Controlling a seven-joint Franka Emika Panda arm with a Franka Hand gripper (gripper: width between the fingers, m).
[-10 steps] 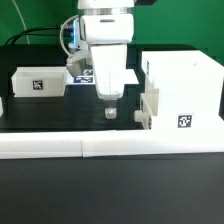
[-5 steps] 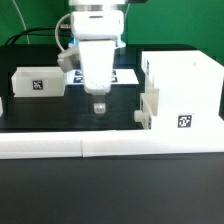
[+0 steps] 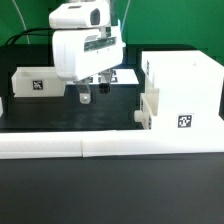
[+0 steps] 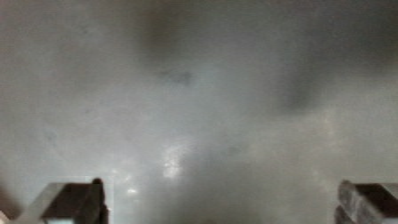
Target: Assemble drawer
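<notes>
The white drawer case [image 3: 182, 88] stands at the exterior view's right, with a tag on its front. A small knobbed tray [image 3: 148, 106] sits at its left side, partly in the case. A second white tray [image 3: 38, 82] with a tag lies at the left. My gripper [image 3: 92, 92] hangs tilted above the black table between the left tray and the case, touching nothing. Its fingers are apart and empty. In the wrist view the gripper [image 4: 217, 205] shows two fingertips [image 4: 71, 202] far apart over a blurred grey surface.
Long low white border bars [image 3: 110, 147] run along the front of the table. The marker board [image 3: 126, 76] lies behind the gripper. A further white piece [image 3: 2, 106] shows at the left edge.
My gripper has moved toward the exterior view's left and up from the middle of the table, and the wrist has tilted. The trays and case have not moved.
</notes>
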